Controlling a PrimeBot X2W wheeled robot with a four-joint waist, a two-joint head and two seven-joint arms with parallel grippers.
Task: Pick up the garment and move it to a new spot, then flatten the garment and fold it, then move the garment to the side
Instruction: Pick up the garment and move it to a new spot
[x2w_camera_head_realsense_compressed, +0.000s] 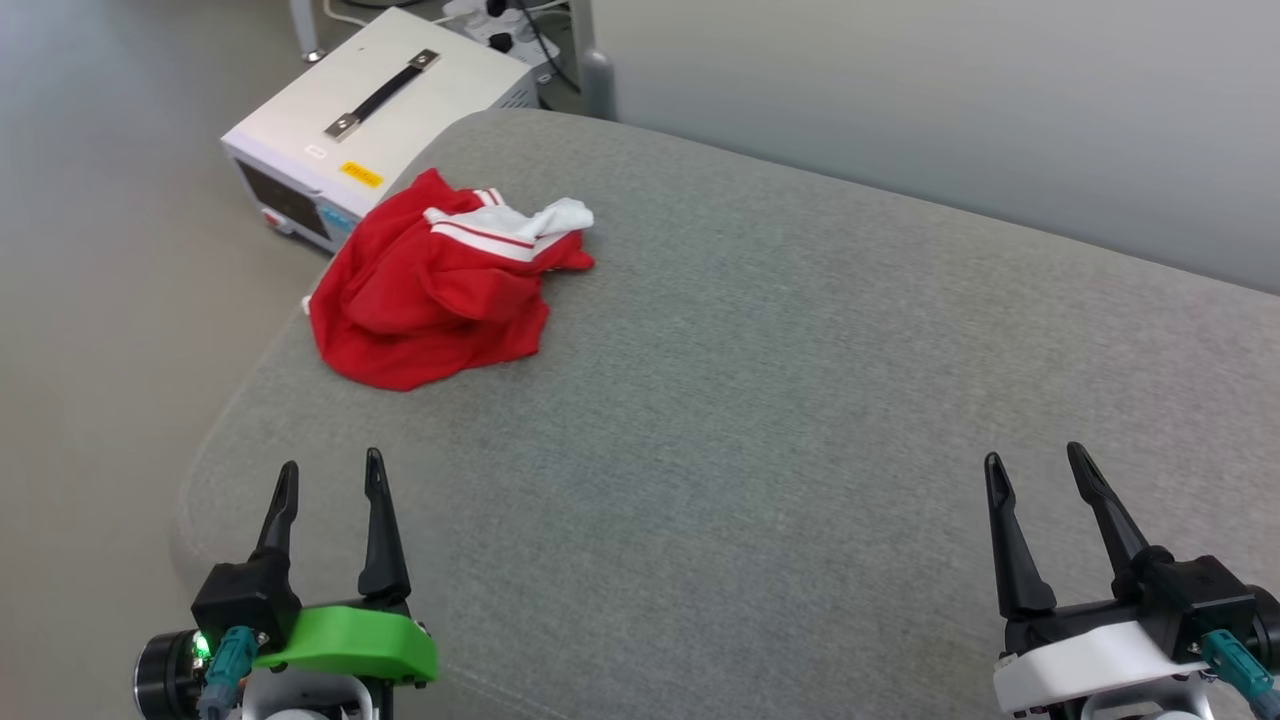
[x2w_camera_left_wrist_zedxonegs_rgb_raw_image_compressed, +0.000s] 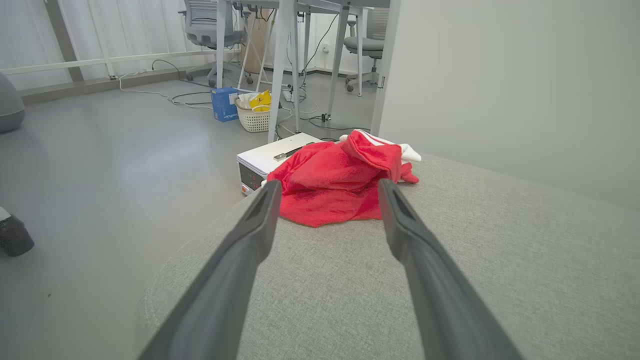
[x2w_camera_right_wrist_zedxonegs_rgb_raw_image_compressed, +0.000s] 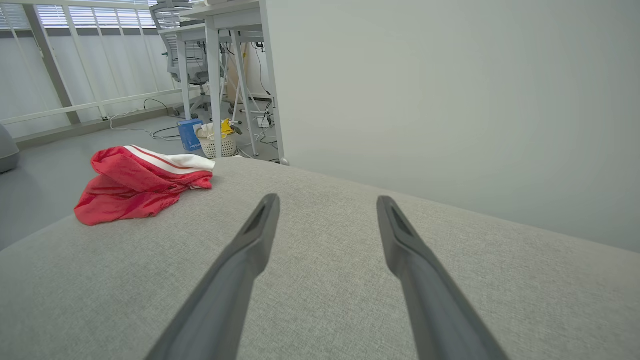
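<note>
The garment (x2w_camera_head_realsense_compressed: 430, 295) is a red jersey with white and striped trim, crumpled in a heap near the far left corner of the grey padded surface (x2w_camera_head_realsense_compressed: 760, 380). My left gripper (x2w_camera_head_realsense_compressed: 330, 475) stands open at the lower left, well short of the heap, with nothing between its fingers. In the left wrist view the garment (x2w_camera_left_wrist_zedxonegs_rgb_raw_image_compressed: 335, 185) lies straight ahead beyond the open left gripper (x2w_camera_left_wrist_zedxonegs_rgb_raw_image_compressed: 327, 192). My right gripper (x2w_camera_head_realsense_compressed: 1035, 468) stands open at the lower right, far from the cloth. The right wrist view has the garment (x2w_camera_right_wrist_zedxonegs_rgb_raw_image_compressed: 137, 185) at the left, and the right gripper (x2w_camera_right_wrist_zedxonegs_rgb_raw_image_compressed: 326, 207) over bare padding.
A white box with a black handle (x2w_camera_head_realsense_compressed: 375, 120) stands on the floor just past the surface's far left corner. A pale wall (x2w_camera_head_realsense_compressed: 950, 110) runs along the far edge. The floor drops away on the left (x2w_camera_head_realsense_compressed: 100, 350). Desks, cables and a basket (x2w_camera_left_wrist_zedxonegs_rgb_raw_image_compressed: 252, 117) stand further off.
</note>
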